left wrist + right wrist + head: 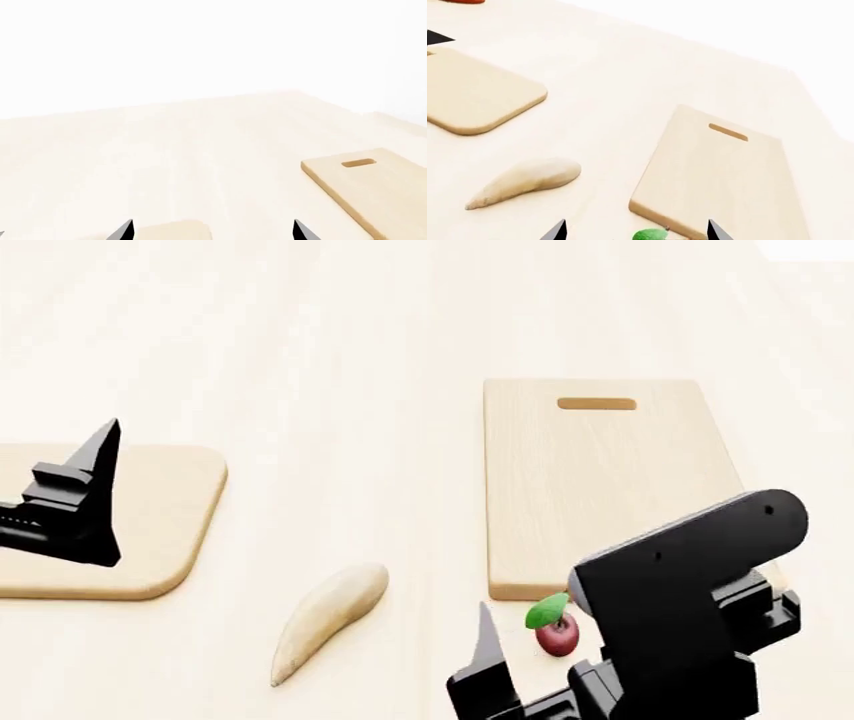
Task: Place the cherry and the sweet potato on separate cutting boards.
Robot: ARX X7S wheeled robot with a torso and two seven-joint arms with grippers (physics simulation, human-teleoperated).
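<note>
The cherry [558, 634], dark red with a green leaf [650, 234], lies on the table just off the near edge of the squarish cutting board [603, 480]. My right gripper [635, 231] is open with the leaf between its fingertips, above the cherry. The pale sweet potato [327, 620] lies on the table between the boards, also in the right wrist view [524, 182]. The rounded-corner cutting board [147, 520] is at the left. My left gripper [212, 231] is open and empty over that board's corner [175, 231].
The squarish board also shows in the left wrist view [373, 187] and the right wrist view [720, 175], the rounded board in the right wrist view [477, 97]. A red object [464, 1] sits off to the left, past the rounded board. The table [347, 360] is light wood.
</note>
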